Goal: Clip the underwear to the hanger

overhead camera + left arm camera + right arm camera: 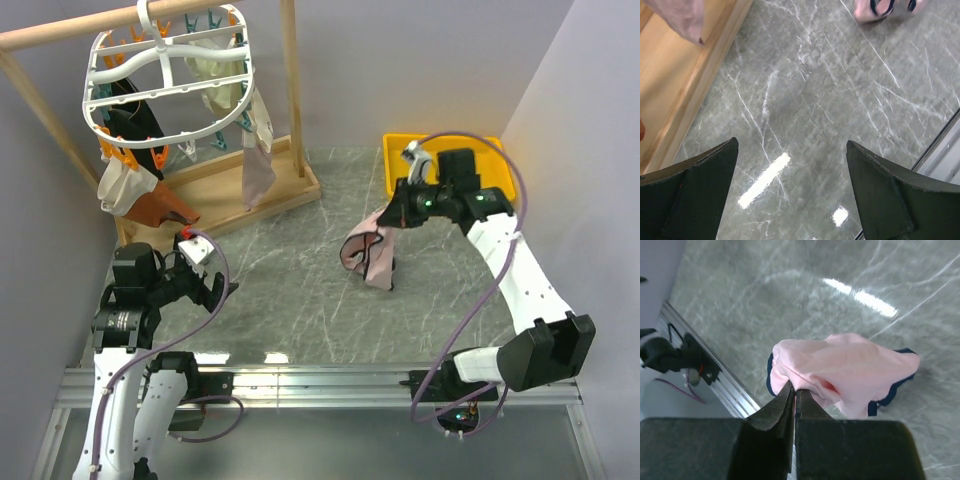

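Note:
The underwear (368,252) is pale pink with dark navy trim. It hangs from my right gripper (392,218) above the middle of the table. In the right wrist view the gripper (796,388) is shut on a fold of the underwear (850,371). The hanger (165,85) is a white oval rack with orange and teal clothespins, hung from a wooden rod at the far left with several garments on it. My left gripper (222,290) is open and empty near the left front; its wide-apart fingers (700,185) hover over bare table.
A wooden rod frame (290,95) with a flat wooden base (245,195) stands at the back left. A yellow tray (400,150) sits at the back right behind the right arm. Grey walls close the left, back and right. A metal rail (320,385) runs along the front edge.

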You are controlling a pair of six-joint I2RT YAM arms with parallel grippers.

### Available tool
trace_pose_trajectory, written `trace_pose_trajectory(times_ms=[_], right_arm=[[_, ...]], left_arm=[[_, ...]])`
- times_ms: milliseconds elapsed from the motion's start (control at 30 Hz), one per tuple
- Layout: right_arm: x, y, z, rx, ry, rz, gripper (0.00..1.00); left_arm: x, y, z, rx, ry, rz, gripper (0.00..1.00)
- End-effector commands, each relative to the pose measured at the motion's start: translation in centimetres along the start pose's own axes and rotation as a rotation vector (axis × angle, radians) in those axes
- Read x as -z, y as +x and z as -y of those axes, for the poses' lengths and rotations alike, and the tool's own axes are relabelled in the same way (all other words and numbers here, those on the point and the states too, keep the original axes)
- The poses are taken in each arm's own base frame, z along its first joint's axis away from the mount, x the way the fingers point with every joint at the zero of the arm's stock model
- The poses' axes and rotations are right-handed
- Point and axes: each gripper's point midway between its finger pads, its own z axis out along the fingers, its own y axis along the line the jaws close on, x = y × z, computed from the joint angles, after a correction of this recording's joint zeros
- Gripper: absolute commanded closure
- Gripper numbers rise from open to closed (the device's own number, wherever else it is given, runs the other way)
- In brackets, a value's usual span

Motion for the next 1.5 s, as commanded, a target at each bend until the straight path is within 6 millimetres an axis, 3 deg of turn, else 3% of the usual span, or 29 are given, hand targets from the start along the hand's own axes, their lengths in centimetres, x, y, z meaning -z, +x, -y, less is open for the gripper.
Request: trace_pose_trajectory(times_ms=[0,267,367,400,467,500,567,600,633,700,733,800,867,900,933,967,1000,1033,1067,1100,1133,1167,1200,1233,1267,1300,1367,1400,1467], right_arm=[[-1.8,1.1,0.4,0.043,0.041,0.003,1.00],[-7.4,2.7,0.5,0.027,0.032,-0.118,1.00],[-9.8,2.2,0.3,0.036,0.027,-0.165,1.00],[-10.2,1.0,-0.3,0.055,0.016,-0.151,1.00],[-12.3,1.5,-0.8,0.072,0.009,-0.208,1.00],[-12.7,0.3,-1.6,0.092,-0.004,-0.194,0.98],[-13.8,0.7,-1.9,0.063,-0.039,-0.239,0.77],[-13.9,0.0,-2.2,0.066,-0.045,-0.231,0.61],[-13.8,-0.2,-2.1,0.068,-0.043,-0.233,0.54],[-12.8,-1.0,-1.4,0.059,-0.037,-0.206,0.39],[-12.2,-1.4,-1.1,0.047,-0.044,-0.189,0.26],[-9.7,-3.1,0.2,0.016,-0.030,-0.118,0.25],[-7.4,-4.2,1.2,0.009,0.001,-0.073,0.24],[-5.9,-4.9,3.0,-0.016,0.038,-0.040,0.24],[-5.0,-5.2,3.7,-0.025,0.054,-0.022,0.24],[-3.6,-5.4,4.2,-0.034,0.072,0.002,0.24],[-2.2,-5.7,5.8,-0.056,0.109,0.031,0.24],[-1.3,-5.8,6.6,-0.062,0.132,0.045,0.25],[-0.4,-5.2,7.1,-0.075,0.153,0.049,0.25],[0.2,-5.0,7.8,-0.082,0.175,0.054,0.25],[1.5,-4.9,8.7,-0.092,0.202,0.074,0.26],[2.0,-3.9,9.9,-0.124,0.222,0.068,0.26],[2.5,-3.6,10.5,-0.139,0.232,0.075,0.26],[3.5,-3.3,11.1,-0.159,0.241,0.093,0.26],[4.1,-2.9,11.5,-0.177,0.250,0.099,0.26],[4.1,-1.9,11.9,-0.209,0.252,0.087,0.27],[5.2,-1.4,12.3,-0.240,0.247,0.114,0.27],[5.3,-0.8,12.6,-0.257,0.252,0.113,0.27],[6.0,-0.5,13.0,-0.271,0.263,0.128,0.27]], left_arm=[[-0.1,-0.3,0.8,-0.065,0.073,0.010,0.05],[-1.1,-0.1,1.1,-0.140,0.148,0.023,0.06],[-1.6,0.1,0.6,-0.137,0.147,0.011,0.06],[-1.8,0.1,0.5,-0.132,0.151,0.008,0.06],[-2.2,-0.5,0.8,-0.139,0.173,0.024,0.06],[-2.4,-0.6,0.8,-0.132,0.179,0.026,0.06],[-2.9,-1.2,1.1,-0.159,0.200,0.038,0.06],[-3.4,-1.1,1.2,-0.161,0.210,0.028,0.06],[-3.9,-1.4,2.1,-0.188,0.248,0.027,0.06],[-5.1,-1.5,2.3,-0.245,0.260,0.006,0.07],[-5.8,-1.8,3.8,-0.289,0.315,0.009,0.07],[-7.2,-3.0,4.5,-0.358,0.326,0.036,0.09],[-9.1,-3.7,6.3,-0.437,0.388,0.035,0.11],[-10.8,-3.2,6.6,-0.455,0.404,-0.006,0.13],[-11.7,-3.6,8.8,-0.502,0.461,-0.008,0.14],[-12.6,-5.4,9.4,-0.529,0.461,0.009,0.16],[-15.0,-4.2,10.2,-0.528,0.485,-0.059,0.19],[-16.2,-4.6,11.8,-0.562,0.491,-0.074,0.26],[-17.3,-7.1,12.3,-0.569,0.476,-0.052,0.30],[-19.7,-5.5,13.3,-0.560,0.501,-0.125,0.33],[-20.8,-6.2,14.6,-0.568,0.510,-0.124,0.35],[-22.0,-8.2,14.6,-0.558,0.458,-0.107,0.35],[-24.0,-6.9,15.2,-0.556,0.460,-0.154,0.36],[-24.9,-7.0,16.5,-0.575,0.462,-0.150,0.36],[-26.0,-8.0,16.4,-0.596,0.414,-0.141,0.35],[-27.4,-6.5,17.0,-0.614,0.407,-0.176,0.35],[-28.7,-6.6,18.4,-0.644,0.402,-0.177,0.33],[-29.9,-5.0,18.6,-0.653,0.390,-0.223,0.32],[-30.7,-4.9,19.6,-0.651,0.397,-0.240,0.30]])
